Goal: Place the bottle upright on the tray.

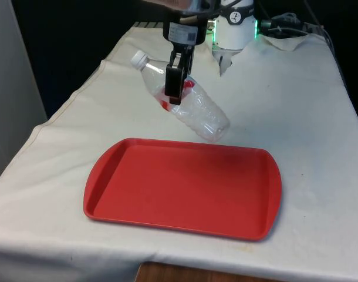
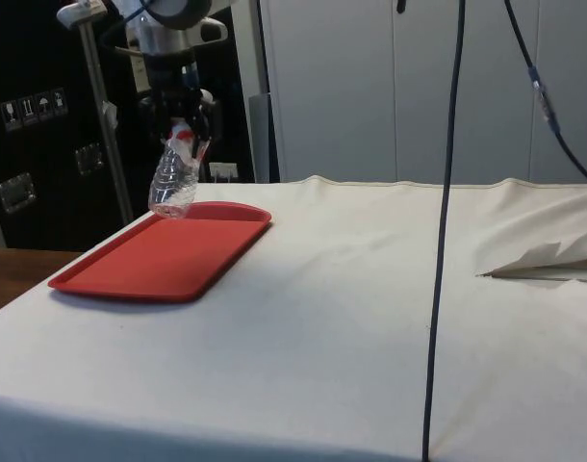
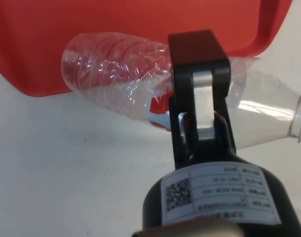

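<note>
The pincer (image 1: pixel 175 82) is clamped on a clear plastic water bottle (image 1: pixel 198 110), gripping it about the middle where a red label shows between the fingers (image 3: pixel 197 64). The bottle is held clear of the table (image 1: pixel 296 106), tilted: in the front view its white cap (image 1: pixel 139 59) points toward 10 o'clock and its base toward 4 o'clock. The bottle appears empty and its ribbed wall looks dented.

The red tray (image 1: pixel 185 220) lies flat on the white cloth. In the front view the bottle's base hangs just above the tray's far rim, near its 12 o'clock edge; whether it touches the rim cannot be told. The side view puts the base (image 2: pixel 170 204) low over that same end of the tray (image 2: pixel 130 274). In the wrist view the bottle (image 3: pixel 111 74) crosses the tray's rim (image 3: pixel 269 29), base end over the red surface, neck over the cloth.
</note>
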